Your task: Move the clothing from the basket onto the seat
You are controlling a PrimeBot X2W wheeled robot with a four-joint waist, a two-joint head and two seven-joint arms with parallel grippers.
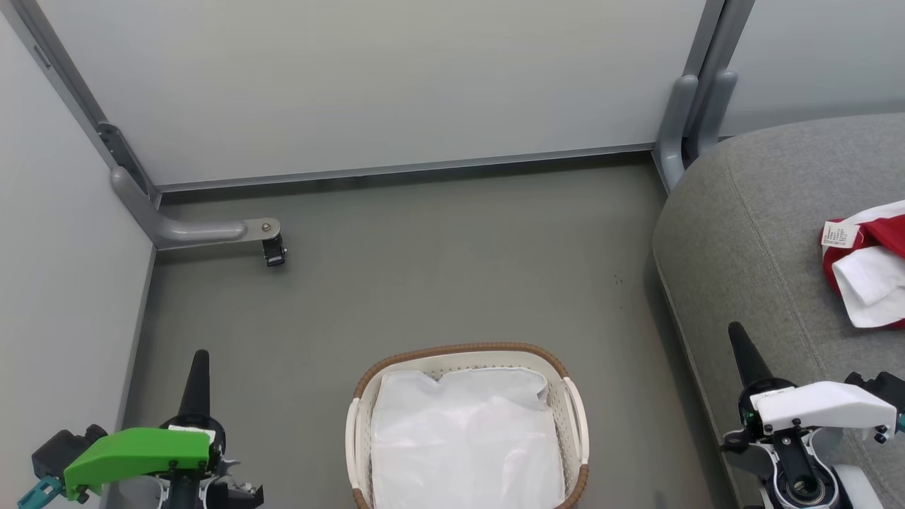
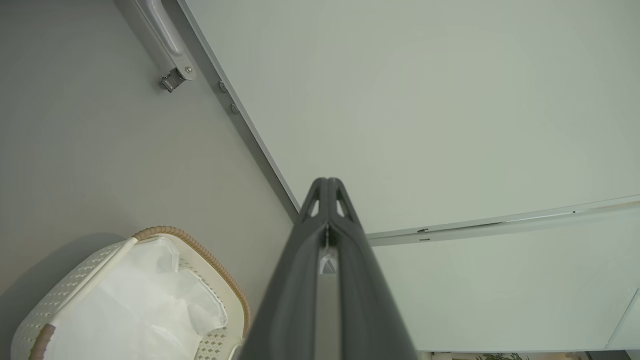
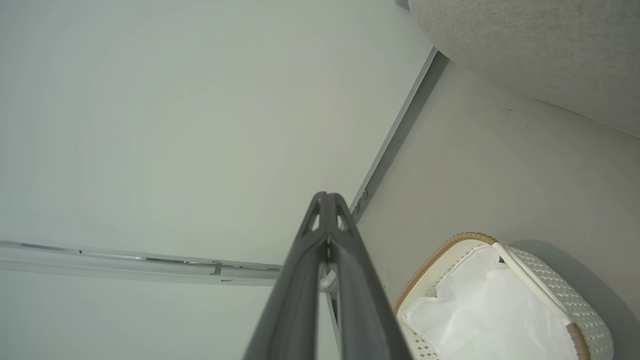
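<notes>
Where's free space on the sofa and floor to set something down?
Free: the sofa cushion between its floor-side edge and the red jersey; the floor from the basket to the back wall. Crowded: the cushion's right, under the jersey; the basket, holding a white sheet.

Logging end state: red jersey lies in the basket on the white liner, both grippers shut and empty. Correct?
No. The head view shows the red jersey on the grey seat; the basket holds the white liner. Left gripper and right gripper are shut and empty.
</notes>
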